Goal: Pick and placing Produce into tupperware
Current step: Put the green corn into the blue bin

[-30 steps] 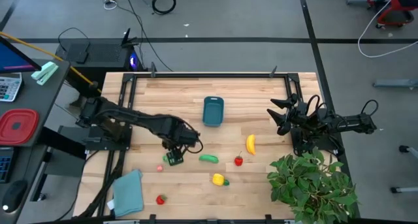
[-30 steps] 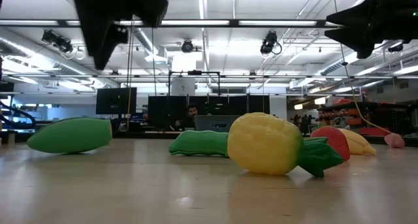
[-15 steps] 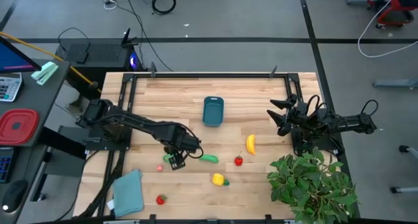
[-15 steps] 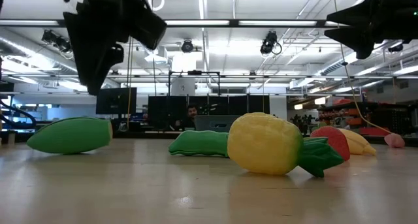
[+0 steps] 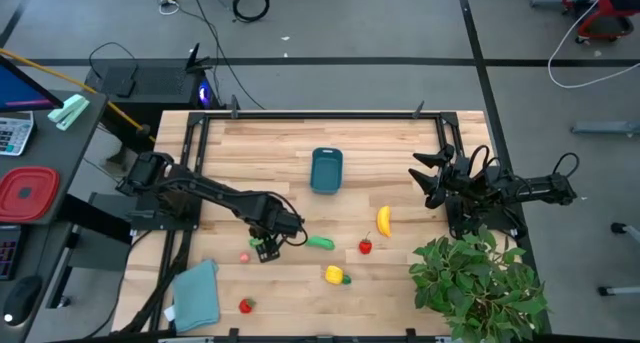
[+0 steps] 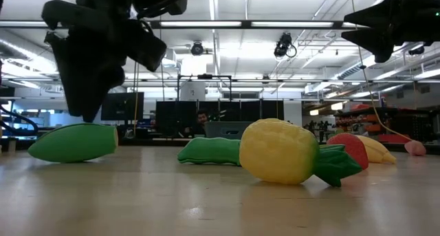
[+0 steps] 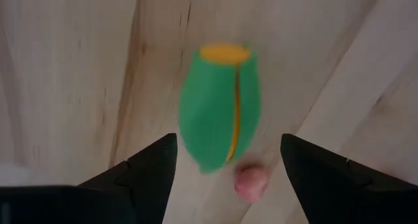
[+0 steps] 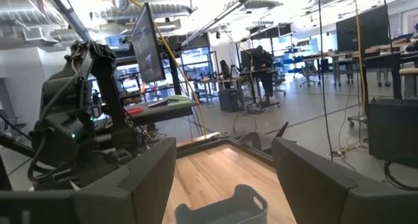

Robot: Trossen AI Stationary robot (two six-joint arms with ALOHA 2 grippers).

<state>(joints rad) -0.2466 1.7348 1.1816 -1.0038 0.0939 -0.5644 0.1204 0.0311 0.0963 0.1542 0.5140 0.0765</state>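
A small green toy vegetable with a yellow stripe and yellow tip (image 7: 221, 108) lies on the wooden tabletop (image 5: 300, 143), directly under the left hand (image 5: 264, 247), whose two fingers stand apart on either side of it without touching. A tiny pink piece (image 7: 251, 181) lies just beside it. Near it to the right rest a green cucumber-like piece (image 5: 320, 243), a red strawberry (image 5: 365, 247), a yellow banana (image 5: 383, 220) and a yellow-and-green piece (image 5: 336, 275); another red strawberry (image 5: 246, 305) sits nearer the front edge. The teal tupperware (image 5: 326, 170) stands empty towards the back middle, well apart from the produce. The right hand (image 5: 428, 176) waits above the tabletop's right side, fingers apart and holding nothing. A flat teal cloth (image 5: 196, 294) lies at the front left corner, and a leafy potted plant (image 5: 480, 283) fills the front right.
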